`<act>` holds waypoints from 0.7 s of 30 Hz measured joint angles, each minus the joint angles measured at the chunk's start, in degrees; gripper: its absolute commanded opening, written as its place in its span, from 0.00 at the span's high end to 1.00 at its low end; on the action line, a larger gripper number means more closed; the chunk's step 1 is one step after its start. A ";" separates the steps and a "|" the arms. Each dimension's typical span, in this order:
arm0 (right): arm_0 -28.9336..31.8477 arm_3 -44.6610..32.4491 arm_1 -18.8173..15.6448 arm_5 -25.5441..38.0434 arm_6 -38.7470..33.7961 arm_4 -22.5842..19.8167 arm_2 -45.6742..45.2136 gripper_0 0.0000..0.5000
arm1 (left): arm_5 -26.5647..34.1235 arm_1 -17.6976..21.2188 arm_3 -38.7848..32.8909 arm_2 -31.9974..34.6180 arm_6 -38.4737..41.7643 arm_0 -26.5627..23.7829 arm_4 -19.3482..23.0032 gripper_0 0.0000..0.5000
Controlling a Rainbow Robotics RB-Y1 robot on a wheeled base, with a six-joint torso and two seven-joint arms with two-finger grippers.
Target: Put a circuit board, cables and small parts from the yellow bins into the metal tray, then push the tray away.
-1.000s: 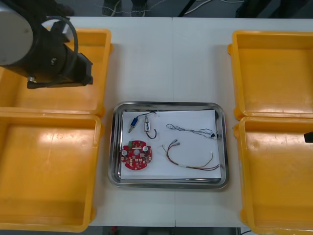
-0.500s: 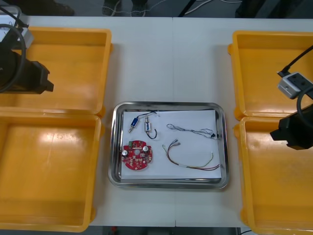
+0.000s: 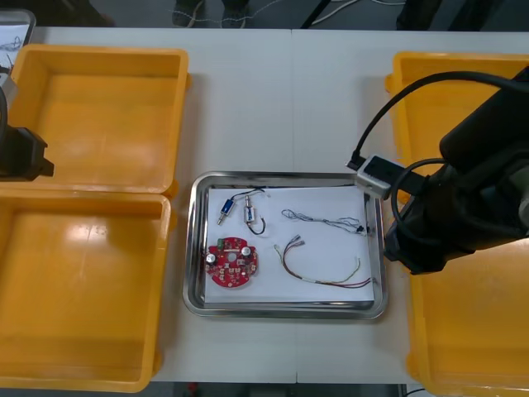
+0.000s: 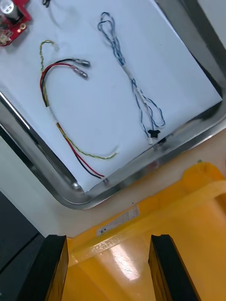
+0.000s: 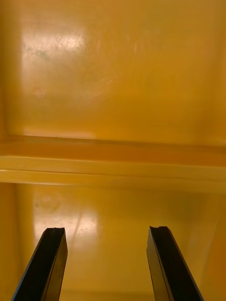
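Swinging in from the right edge, the right claw (image 4: 108, 244) now hangs spread over the near right yellow bin (image 3: 471, 347), just beside the metal tray (image 3: 285, 309), which lies on the surface (image 3: 248, 99), long axis left to right; left claw (image 5: 106, 235), spread, over left yellow bins (image 3: 91, 289)

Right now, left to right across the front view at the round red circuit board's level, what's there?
Near-left yellow bin, round red circuit board, red and yellow cable, metal tray's right rim, open right gripper, near-right yellow bin. Left gripper open over left bins.
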 measured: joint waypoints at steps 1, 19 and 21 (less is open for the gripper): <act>-0.97 0.00 0.01 0.00 0.02 0.08 1.50 0.00 | 0.00 0.06 -0.06 0.06 0.00 0.37 0.00 0.00; -8.56 2.48 7.65 0.00 13.45 8.10 19.79 0.00 | 0.00 0.34 -7.40 0.06 0.00 9.50 0.21 0.00; -8.60 4.46 9.70 0.00 16.36 8.62 20.65 0.00 | 0.00 0.34 -8.03 0.06 0.00 10.02 0.27 0.00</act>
